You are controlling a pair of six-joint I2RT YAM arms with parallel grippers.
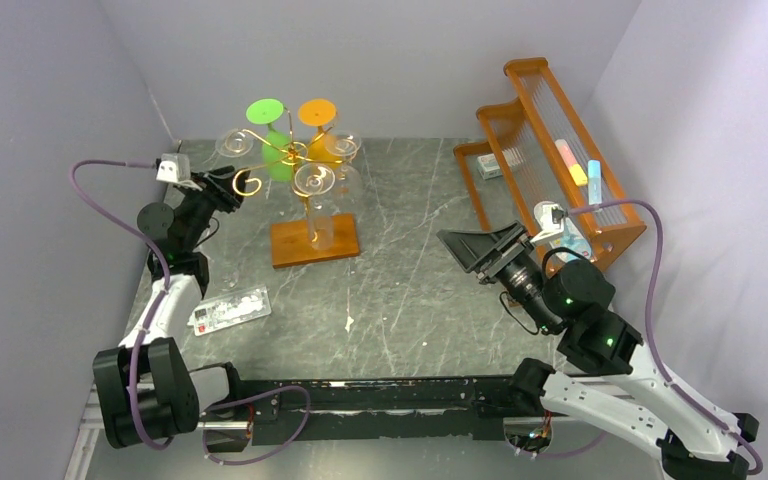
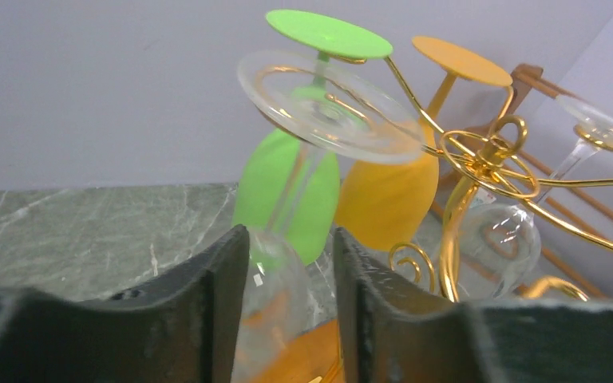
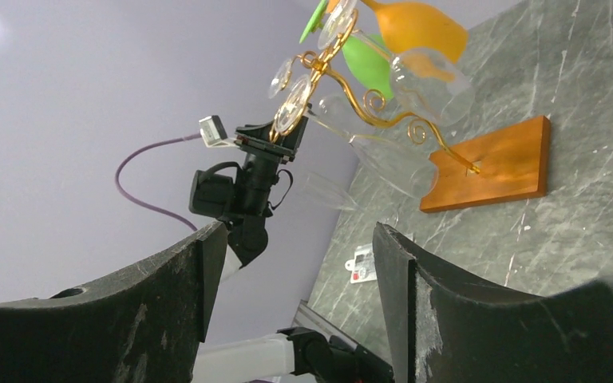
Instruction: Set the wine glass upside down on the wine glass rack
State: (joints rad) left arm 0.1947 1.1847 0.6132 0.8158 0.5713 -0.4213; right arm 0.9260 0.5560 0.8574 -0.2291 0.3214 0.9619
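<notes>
The left gripper (image 2: pixel 291 239), jaws parted, sits loose around the clear wine glass (image 2: pixel 275 291).
It hangs upside down on the gold wine glass rack (image 2: pixel 487 155), close beside a green glass (image 2: pixel 287 191); the right gripper (image 3: pixel 295 235) is open, empty and well apart.

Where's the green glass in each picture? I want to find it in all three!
Top view: the green glass hangs upside down on the gold rack, at the upper left of the middle.
Left wrist view: right in the middle.
Right wrist view: near the top edge, a bit right of the middle.
Shared landmark: the orange glass hangs right next to it in every view.
</notes>
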